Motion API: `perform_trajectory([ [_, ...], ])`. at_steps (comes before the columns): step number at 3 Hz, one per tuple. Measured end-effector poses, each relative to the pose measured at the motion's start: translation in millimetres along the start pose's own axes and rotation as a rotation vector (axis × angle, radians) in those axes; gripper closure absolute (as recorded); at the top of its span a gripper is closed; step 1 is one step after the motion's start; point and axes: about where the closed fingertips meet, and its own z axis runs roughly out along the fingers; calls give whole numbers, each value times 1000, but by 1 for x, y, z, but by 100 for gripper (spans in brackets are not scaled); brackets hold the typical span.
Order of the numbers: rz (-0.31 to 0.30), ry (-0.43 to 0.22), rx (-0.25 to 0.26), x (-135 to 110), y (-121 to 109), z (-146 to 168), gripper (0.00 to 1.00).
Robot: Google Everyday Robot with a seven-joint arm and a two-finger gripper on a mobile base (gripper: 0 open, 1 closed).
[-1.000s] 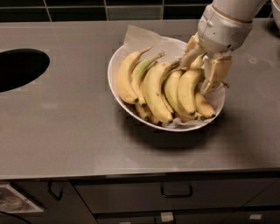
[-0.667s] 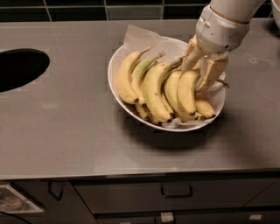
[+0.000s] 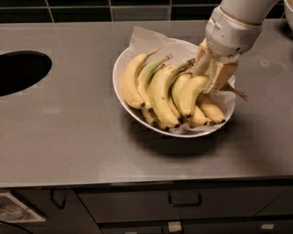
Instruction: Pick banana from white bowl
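Note:
The white bowl (image 3: 120, 73) is a shallow oval dish lined with crumpled white paper, on the grey counter, and holds several bananas. My gripper (image 3: 211, 75) reaches down into the bowl's right half from the upper right. Its fingers are closed around the upper end of the arched yellow banana (image 3: 188, 95). The banana's thin brown stem sticks out to the right of the fingers, and its dark lower end still rests among the other fruit. A green-tinged banana (image 3: 147, 77) and a long fat yellow one (image 3: 160, 93) lie to its left.
The grey steel counter (image 3: 68, 123) carries the bowl. A dark round opening (image 3: 20, 71) is sunk into it at the far left. Dark tiles (image 3: 91, 9) run along the back. Drawers with handles (image 3: 184, 201) sit below the front edge.
My gripper has closed with the arched banana's top between its fingers; the brown stem now shows to its right. The other bananas have not moved.

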Motion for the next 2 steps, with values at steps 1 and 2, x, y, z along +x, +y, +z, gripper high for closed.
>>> perform_trajectory([
  [1, -1, -16, 71, -4, -10, -8, 100],
  [2, -14, -55, 178, -8, -10, -29, 100],
])
